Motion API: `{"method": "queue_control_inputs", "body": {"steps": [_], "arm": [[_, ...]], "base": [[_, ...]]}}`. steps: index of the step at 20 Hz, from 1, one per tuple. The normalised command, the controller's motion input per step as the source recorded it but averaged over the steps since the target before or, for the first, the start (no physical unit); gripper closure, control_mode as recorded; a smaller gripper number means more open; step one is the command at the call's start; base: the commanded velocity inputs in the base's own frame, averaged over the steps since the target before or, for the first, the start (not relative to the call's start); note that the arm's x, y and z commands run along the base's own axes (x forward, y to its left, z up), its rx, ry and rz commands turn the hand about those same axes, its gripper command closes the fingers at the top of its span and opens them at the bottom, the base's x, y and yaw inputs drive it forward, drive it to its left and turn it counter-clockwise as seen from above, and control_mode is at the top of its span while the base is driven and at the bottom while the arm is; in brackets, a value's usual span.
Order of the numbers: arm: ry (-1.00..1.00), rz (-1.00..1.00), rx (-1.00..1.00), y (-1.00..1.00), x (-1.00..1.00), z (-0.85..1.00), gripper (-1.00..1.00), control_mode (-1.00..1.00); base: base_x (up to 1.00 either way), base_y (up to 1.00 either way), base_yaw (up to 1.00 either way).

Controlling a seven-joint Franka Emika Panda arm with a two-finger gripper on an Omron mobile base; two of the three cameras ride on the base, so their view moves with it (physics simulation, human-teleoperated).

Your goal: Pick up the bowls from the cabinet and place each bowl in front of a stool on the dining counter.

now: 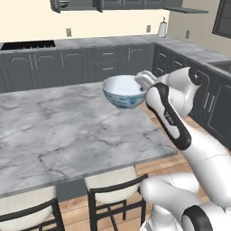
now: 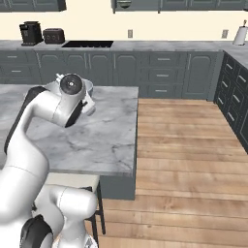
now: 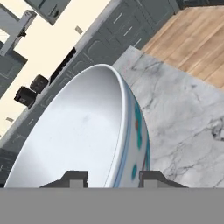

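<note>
Above the marble surface (image 1: 67, 131), the jaws pinch the rim of the blue-patterned bowl (image 1: 122, 91). It looks rigid, glazed and breakable, so that rim hold could slip.

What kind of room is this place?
A home kitchen, rendered: a marble dining counter with stools, a black cooktop set in the wall counter, and a coffee machine.

Even, bright, flat rendered light; soft low-resolution edges; faint shadow under the dining counter (image 2: 97, 140); no glare or blur.
</note>
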Motion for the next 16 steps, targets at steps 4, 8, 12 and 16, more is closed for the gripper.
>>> {"method": "queue_control_inputs", "body": {"steps": [4,8,12,16], "arm": [[0.23,0.11,0.05,0.34,0.00,-0.38,1.00,-1.00],[0.17,0.01,0.00,0.10,0.06,-0.13,1.00,-1.00],[0.00,0.00,0.00,0.00,0.00,-0.38,1.00,-1.00],[-0.06,0.00,0.00,0.01,-0.01,-0.53,1.00,-1.00]], "base": [[0.00,0.00,0.00],[0.00,0.00,0.00],[0.00,0.00,0.00],[0.00,0.00,0.00]]}}
